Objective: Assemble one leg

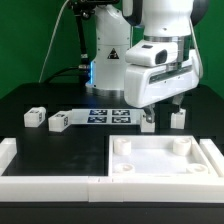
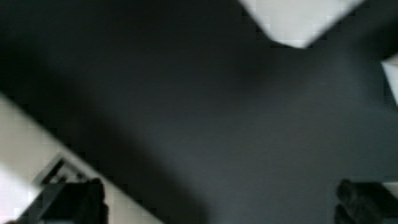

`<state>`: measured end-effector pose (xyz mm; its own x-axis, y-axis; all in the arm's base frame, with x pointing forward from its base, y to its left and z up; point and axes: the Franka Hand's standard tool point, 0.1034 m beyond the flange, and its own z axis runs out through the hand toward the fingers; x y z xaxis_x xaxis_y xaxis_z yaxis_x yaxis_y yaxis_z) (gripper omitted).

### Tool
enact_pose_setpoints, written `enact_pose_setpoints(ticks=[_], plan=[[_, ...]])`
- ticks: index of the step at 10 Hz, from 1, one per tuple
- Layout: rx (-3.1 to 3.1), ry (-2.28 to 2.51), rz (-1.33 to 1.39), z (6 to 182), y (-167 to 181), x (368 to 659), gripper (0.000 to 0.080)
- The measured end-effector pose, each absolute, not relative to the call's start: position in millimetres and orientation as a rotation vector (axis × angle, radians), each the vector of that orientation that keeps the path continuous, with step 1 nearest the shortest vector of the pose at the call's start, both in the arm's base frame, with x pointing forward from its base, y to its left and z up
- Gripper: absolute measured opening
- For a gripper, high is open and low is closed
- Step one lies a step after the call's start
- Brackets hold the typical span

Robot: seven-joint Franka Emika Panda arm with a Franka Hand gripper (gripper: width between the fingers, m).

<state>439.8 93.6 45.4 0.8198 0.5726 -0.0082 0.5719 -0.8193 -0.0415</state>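
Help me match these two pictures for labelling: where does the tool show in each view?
Exterior view: the tool hangs open over the black table, just above the leg that stands past the marker board, toward the exterior view's right.
Wrist view: only the tool's two dark fingertips show, wide apart, at the picture's edge.
Shared landmark: the black table.

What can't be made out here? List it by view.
1. Exterior view: the tool overlaps two small white plastic cuboid legs; contact with either is unclear.
2. Exterior view: the thin flat white marker board's tags are too small to read; the tool covers its end.
3. Wrist view: blurred; a white shape, cut off by the edge, cannot be identified.
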Motion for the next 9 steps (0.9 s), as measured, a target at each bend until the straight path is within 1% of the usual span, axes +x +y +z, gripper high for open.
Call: enact_pose_setpoints(ticks=[2, 6, 7, 8, 9], plan=[[-3.028, -0.621, 0.037, 45.9, 96.4, 439.7, 0.0649], [-3.068, -0.173, 0.055, 45.2, 100.0, 438.2, 0.0649], [-3.052, 0.077, 0.066, 40.6, 97.5, 431.9, 0.0649], [-3.039, 0.223, 0.077, 38.3, 99.2, 423.3, 0.0649], [-3.037, 0.258, 0.084, 39.2, 103.9, 419.3, 0.0649]])
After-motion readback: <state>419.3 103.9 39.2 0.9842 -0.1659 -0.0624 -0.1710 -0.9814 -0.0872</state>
